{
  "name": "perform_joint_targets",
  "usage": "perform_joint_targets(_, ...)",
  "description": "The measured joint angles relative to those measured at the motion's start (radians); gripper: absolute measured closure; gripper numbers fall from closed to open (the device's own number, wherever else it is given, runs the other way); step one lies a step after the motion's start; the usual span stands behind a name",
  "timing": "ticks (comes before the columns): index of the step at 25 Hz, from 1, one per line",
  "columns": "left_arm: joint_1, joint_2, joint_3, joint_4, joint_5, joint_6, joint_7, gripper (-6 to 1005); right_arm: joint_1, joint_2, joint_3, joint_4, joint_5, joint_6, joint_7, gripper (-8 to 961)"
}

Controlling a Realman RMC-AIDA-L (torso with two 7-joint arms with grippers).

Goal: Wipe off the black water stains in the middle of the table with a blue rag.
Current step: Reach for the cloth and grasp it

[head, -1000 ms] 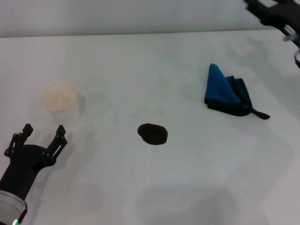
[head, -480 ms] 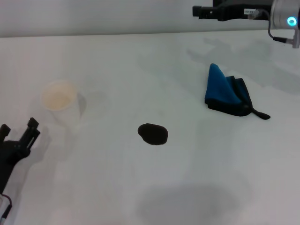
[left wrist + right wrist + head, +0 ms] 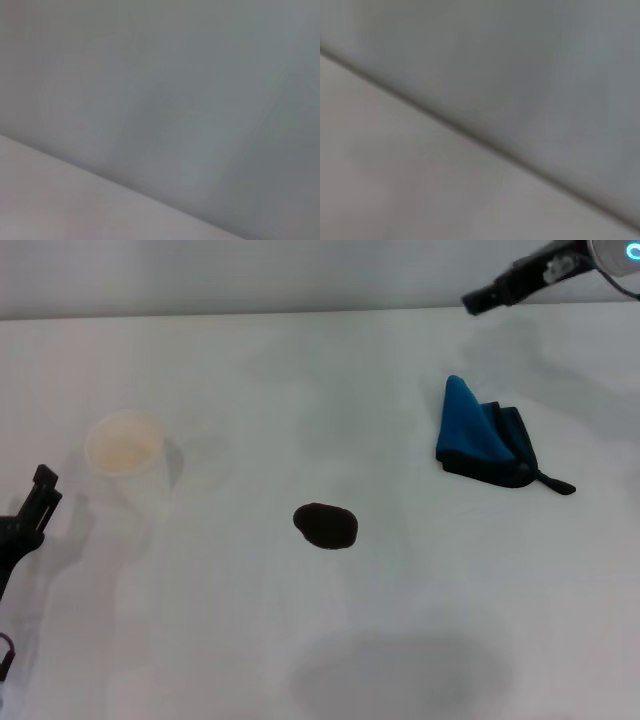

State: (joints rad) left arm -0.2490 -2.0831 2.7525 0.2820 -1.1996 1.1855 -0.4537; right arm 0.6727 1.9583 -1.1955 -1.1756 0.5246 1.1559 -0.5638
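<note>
Centrally on the table lay the black water stains, a single glossy dark oval blot, untouched and with bare white surface all round it. The blue rag sat folded and dark-edged well to the robot's right of the blot, nearer the far edge, and nothing was touching it. A paper cup stood upright well to the left of the stain. The right gripper hung above the table's far right corner, beyond the rag; whether its fingers were spread or closed could not be told. The left gripper sat low at the near left edge, just beside the cup, and its fingers were spread. Both wrist views showed only blank surface. Judged from this layout, the step in hand was reaching for the rag: the right arm would do well to descend over the raised blue fold, grip it through its full thickness, and lift clear before travelling toward the blot.
</note>
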Motion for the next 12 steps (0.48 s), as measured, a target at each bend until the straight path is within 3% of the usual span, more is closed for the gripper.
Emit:
perform_joint_targets(3,-0.017,0.000,-0.001,-0.003,0.000,0.001,0.000,123,0.024,0.056,-0.019,-0.044,-0.186,0.108,0.093,109)
perform_joint_targets(7,-0.039,0.000,-0.001,-0.003,0.000,0.001,0.000,123,0.040,0.054,-0.121,-0.004,-0.232,0.148,0.240,111)
perform_joint_targets(12,-0.062,0.000,-0.002,-0.004,-0.003,-0.006,0.000,123,0.047,0.059,-0.136,0.084,-0.205,0.123,0.270,112)
